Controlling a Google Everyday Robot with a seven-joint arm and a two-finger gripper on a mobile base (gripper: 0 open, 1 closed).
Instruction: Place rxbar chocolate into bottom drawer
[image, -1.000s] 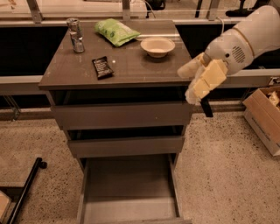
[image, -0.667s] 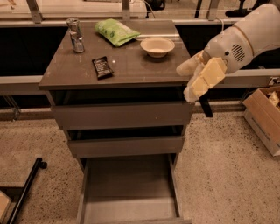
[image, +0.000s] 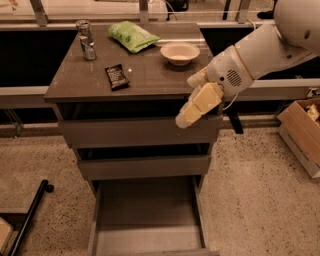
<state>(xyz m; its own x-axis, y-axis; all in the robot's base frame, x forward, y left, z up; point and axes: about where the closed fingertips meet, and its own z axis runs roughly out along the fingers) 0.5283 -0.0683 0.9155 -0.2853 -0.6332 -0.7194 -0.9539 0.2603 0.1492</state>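
1. The gripper (image: 192, 107) has moved left since a second ago. It now hangs over the front right corner of the cabinet (image: 150, 132), in front of the top drawer's face.
2. Nothing else has moved; everything on the cabinet lies as before.
3. The gripper is spread. The bar is not in it.
4. The rxbar chocolate (image: 116, 76) lies flat on the cabinet top, left of centre and near the front edge. It is well apart from the gripper, to the gripper's left and further back.
5. The bottom drawer (image: 147, 235) is pulled out at the cabinet's base, with a bare grey floor.
6. On the cabinet stand a can (image: 86, 40), a green bag (image: 132, 36) and a bowl (image: 180, 52).
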